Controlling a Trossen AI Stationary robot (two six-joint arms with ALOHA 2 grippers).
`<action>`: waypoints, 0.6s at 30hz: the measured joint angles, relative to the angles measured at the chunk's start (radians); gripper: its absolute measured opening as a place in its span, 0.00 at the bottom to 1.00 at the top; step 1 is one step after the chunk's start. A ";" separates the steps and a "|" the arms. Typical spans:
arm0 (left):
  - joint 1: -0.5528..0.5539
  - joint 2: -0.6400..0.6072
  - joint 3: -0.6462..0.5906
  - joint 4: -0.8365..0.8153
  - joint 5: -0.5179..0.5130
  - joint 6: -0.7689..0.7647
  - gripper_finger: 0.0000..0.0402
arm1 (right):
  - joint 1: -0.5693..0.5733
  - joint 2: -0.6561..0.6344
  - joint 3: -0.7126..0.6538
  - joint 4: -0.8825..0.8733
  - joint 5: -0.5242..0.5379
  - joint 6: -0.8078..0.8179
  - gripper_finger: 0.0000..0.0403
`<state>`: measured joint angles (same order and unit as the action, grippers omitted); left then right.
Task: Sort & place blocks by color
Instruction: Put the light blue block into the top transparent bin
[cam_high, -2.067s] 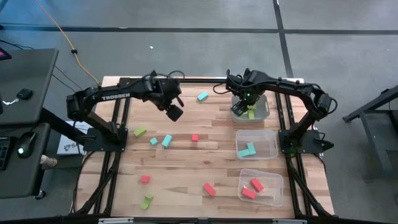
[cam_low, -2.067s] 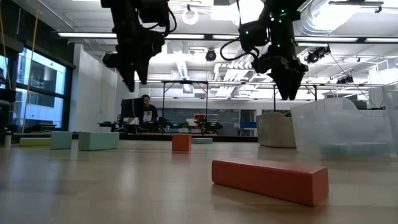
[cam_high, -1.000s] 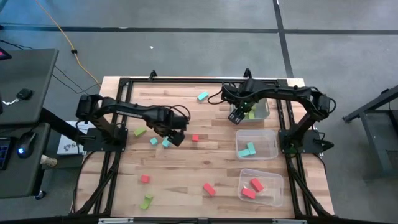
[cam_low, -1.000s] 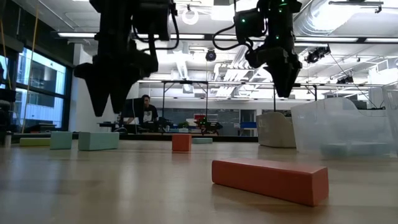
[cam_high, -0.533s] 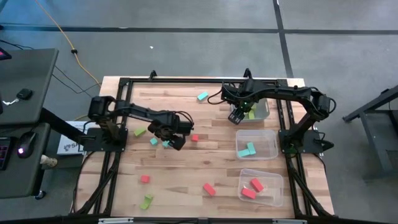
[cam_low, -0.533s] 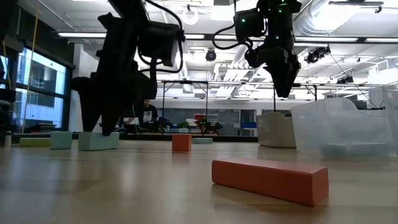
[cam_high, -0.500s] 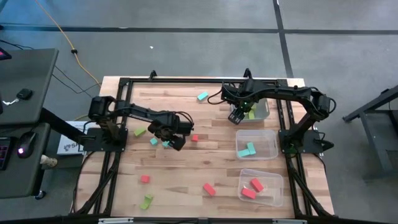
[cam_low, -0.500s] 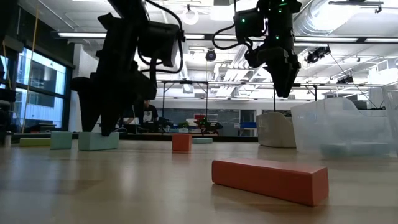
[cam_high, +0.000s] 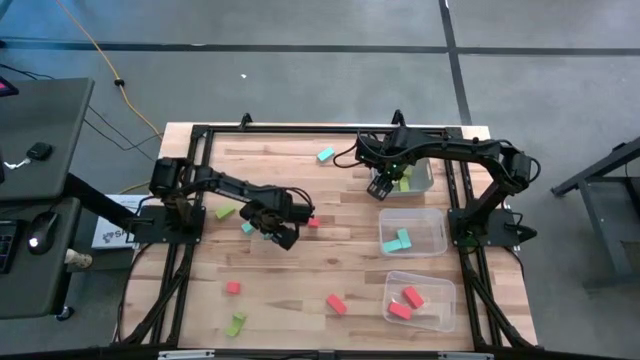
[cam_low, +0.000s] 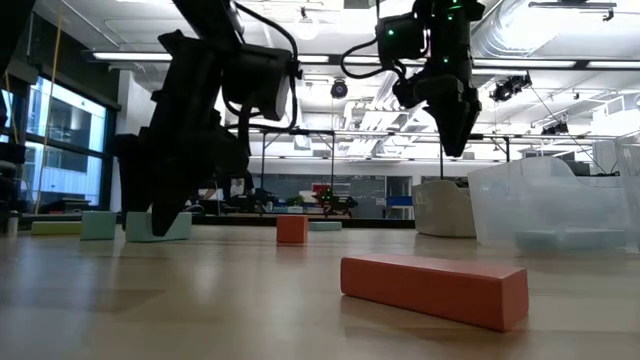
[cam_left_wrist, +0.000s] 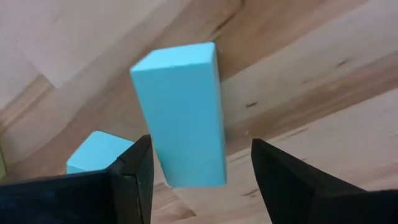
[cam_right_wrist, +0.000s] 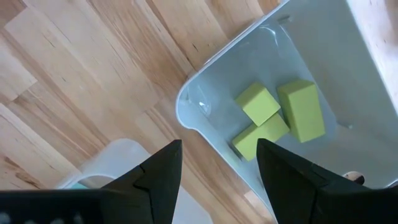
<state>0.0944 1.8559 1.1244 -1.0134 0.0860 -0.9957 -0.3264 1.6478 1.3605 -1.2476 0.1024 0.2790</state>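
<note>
1. Two sets of jaws are out over the bench (cam_high: 340, 200), and both stand apart with nothing clamped.
2. My left jaws are low over the left half of the bench and straddle a light-blue bar (cam_left_wrist: 180, 118) that lies flat on the wood. One finger (cam_left_wrist: 134, 177) is just beside its long face and the other finger (cam_left_wrist: 292, 180) is apart from it.
3. A light-blue cube (cam_left_wrist: 96, 152) sits just beside that bar, on the side towards the left edge. A red cube (cam_high: 313, 221) lies near it on the other side.
4. My right jaws hang above the far right bin (cam_high: 428, 178), over its inner rim. Three lime green blocks (cam_right_wrist: 280, 118) lie bunched together in it.
5. The middle bin (cam_high: 440, 232) holds light-blue blocks (cam_high: 398, 241) and the near bin (cam_high: 445, 300) holds red blocks (cam_high: 405, 300). All three bins line the right edge.
6. Loose on the wood:
   - a light-blue block (cam_high: 326, 155) near the far edge;
   - a green bar (cam_high: 225, 212) towards the left rail;
   - a red block (cam_high: 233, 287), a green block (cam_high: 236, 323) and a red bar (cam_high: 336, 303) near the front edge.
7. Bare wood runs between the red cube and the bins.
8. A white printed sheet (cam_high: 112, 235) lies off the left edge, and its print is too small to read.
</note>
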 joint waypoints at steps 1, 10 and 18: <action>-0.001 0.000 0.000 -0.001 -0.001 0.000 0.48 | 0.000 0.000 0.000 0.001 0.000 -0.001 0.49; -0.004 0.000 0.000 0.000 -0.051 0.038 0.28 | 0.000 0.000 0.000 0.017 0.000 -0.010 0.49; -0.006 -0.002 0.001 0.002 -0.045 0.121 0.06 | 0.000 0.000 0.000 0.018 0.000 -0.010 0.49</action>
<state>0.0885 1.8540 1.1258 -1.0117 0.0408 -0.8748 -0.3264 1.6478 1.3605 -1.2301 0.1024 0.2693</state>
